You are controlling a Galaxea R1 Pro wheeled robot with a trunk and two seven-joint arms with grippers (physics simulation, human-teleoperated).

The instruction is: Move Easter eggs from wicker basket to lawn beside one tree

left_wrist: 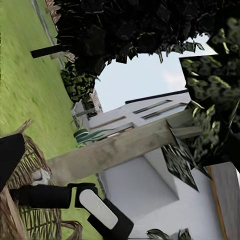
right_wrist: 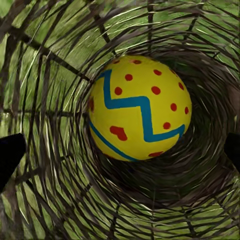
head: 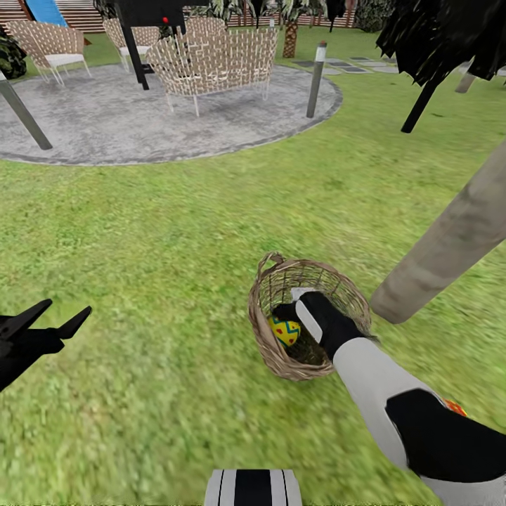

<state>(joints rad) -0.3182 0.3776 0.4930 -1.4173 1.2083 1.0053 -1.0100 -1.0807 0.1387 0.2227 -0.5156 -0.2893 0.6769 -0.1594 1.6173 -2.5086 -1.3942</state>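
The brown wicker basket point(head: 349, 294) sits on the lawn point(head: 176, 232), close to a grey-beige tree trunk point(head: 450, 242) on its right. One yellow Easter egg point(head: 284, 329) with a blue zigzag and red marks lies inside it. My right gripper point(head: 289, 314) reaches down into the basket just above that egg. In the right wrist view the egg point(right_wrist: 140, 107) lies ahead on the basket floor point(right_wrist: 60, 200), and the fingertips point(right_wrist: 10, 155) stand wide apart, open. My left gripper point(head: 60, 318) hovers open over the grass at the left. A small orange speck point(head: 455, 407) peeks out beside my right forearm.
A grey round patio point(head: 140, 119) with pale lattice chairs point(head: 211, 63) and a post point(head: 316, 77) lies beyond the grass. A dark-leaved tree point(head: 422, 105) stands at the back right. The left wrist view holds the basket point(left_wrist: 20, 195), trunk point(left_wrist: 125, 150) and white house point(left_wrist: 145, 185).
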